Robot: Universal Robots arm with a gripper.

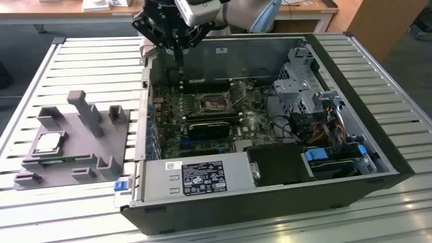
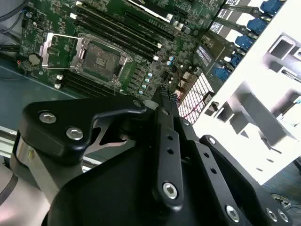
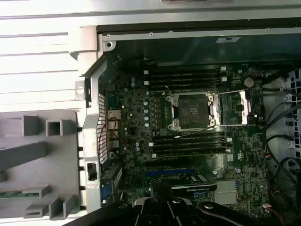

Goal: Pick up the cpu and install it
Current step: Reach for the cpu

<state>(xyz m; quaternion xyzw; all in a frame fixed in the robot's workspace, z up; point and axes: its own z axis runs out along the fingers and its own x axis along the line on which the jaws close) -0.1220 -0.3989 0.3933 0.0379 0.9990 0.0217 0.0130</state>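
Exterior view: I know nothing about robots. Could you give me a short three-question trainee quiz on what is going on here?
1. True or false: the small flat square silver-topped cpu lies in the grey plastic holder, outside the black metal computer case.
2. Where is the black robot gripper?
A. Above the open computer case
B. Pressed onto the cpu
C. Resting on the holder
3. Fill in: in the first wrist view, the square metal-framed motherboard socket stands open and ____.

Key: 1 true; 2 A; 3 empty.
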